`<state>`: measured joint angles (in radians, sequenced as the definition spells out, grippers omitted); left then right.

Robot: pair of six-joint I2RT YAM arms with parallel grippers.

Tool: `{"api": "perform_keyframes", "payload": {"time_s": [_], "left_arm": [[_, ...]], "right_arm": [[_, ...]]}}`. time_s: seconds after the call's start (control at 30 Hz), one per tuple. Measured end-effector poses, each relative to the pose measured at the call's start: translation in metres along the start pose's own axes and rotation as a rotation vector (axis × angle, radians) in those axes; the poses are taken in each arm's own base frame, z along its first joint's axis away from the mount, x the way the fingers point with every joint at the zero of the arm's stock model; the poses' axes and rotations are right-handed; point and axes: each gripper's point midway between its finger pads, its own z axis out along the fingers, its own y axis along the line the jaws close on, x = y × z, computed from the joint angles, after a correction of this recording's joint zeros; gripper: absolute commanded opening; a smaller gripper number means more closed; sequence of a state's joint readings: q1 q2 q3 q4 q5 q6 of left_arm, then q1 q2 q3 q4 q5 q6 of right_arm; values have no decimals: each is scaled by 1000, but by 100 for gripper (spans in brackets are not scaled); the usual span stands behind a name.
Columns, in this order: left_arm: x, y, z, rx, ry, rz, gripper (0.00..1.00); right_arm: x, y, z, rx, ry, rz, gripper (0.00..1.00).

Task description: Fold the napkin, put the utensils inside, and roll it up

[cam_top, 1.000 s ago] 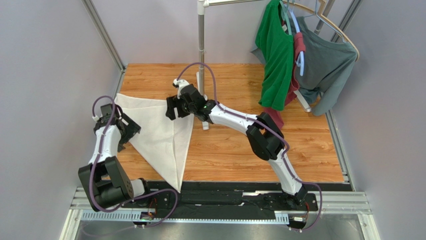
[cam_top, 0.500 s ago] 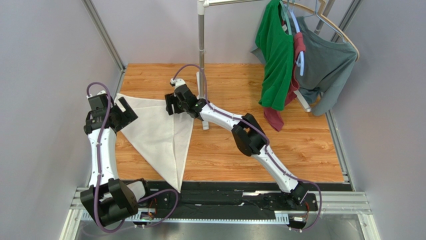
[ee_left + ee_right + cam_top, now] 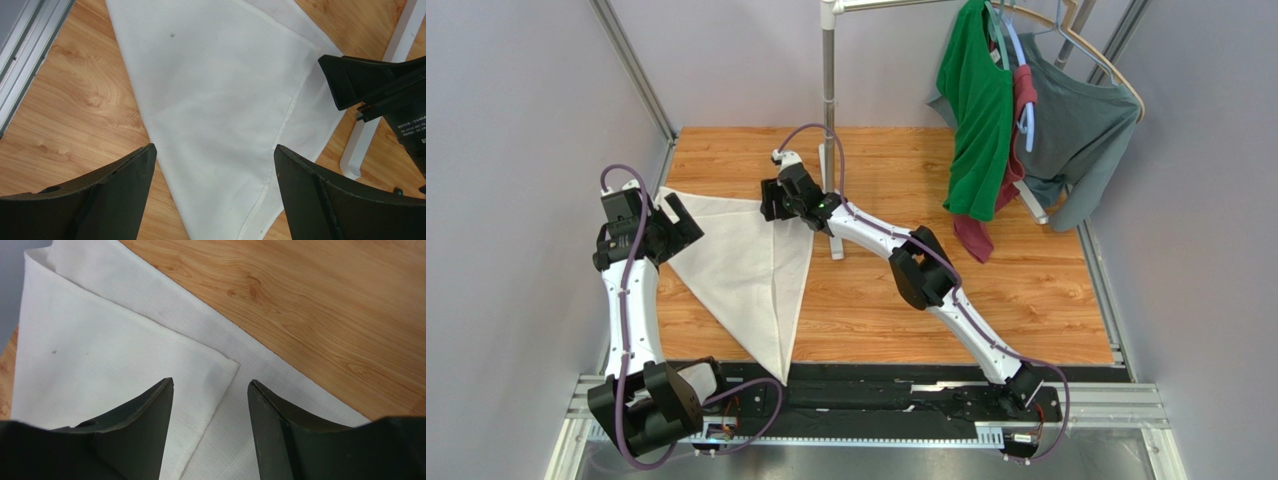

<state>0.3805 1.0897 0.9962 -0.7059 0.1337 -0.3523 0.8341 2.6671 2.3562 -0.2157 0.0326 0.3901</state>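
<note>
The right end effector (image 3: 771,207) housing carries fine white print, visible at the right edge of the left wrist view. "DAMIA" and "DC 24" are legible.

The napkin (image 3: 746,260) is plain white and lies folded into a triangle on the desk (image 3: 1026,290), left of centre in the top view. The corner of its upper layer stops short of the lower layer. A small dark speck (image 3: 54,351) marks the cloth.

Both end effectors are spread. The left end effector (image 3: 676,222) is at the napkin's left corner and the right one is at its upper right corner.
</note>
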Motion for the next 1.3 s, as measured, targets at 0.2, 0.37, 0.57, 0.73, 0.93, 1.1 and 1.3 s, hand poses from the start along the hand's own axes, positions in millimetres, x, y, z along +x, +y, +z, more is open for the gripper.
{"api": "perform_keyframes", "payload": {"time_s": [0.2, 0.37, 0.57, 0.73, 0.93, 1.1, 1.3], "left_arm": [[1, -4, 0, 21, 7, 0, 96], [2, -5, 0, 28, 10, -1, 96], [2, -6, 0, 34, 11, -1, 96], [2, -7, -1, 41, 14, -2, 96], [3, -8, -1, 47, 15, -2, 96], [3, -10, -1, 58, 18, -3, 96], [4, -13, -1, 72, 23, -5, 96]], "right_arm": [[-3, 10, 0, -40, 0, 55, 59], [7, 14, 3, -62, 22, 112, 58], [23, 12, 13, -70, 40, 156, 58], [22, 13, 13, -73, 40, 185, 56], [20, 12, 15, -73, 36, 221, 49], [20, 11, 15, -64, 35, 246, 37], [20, 6, 17, -32, 18, 266, 22]]}}
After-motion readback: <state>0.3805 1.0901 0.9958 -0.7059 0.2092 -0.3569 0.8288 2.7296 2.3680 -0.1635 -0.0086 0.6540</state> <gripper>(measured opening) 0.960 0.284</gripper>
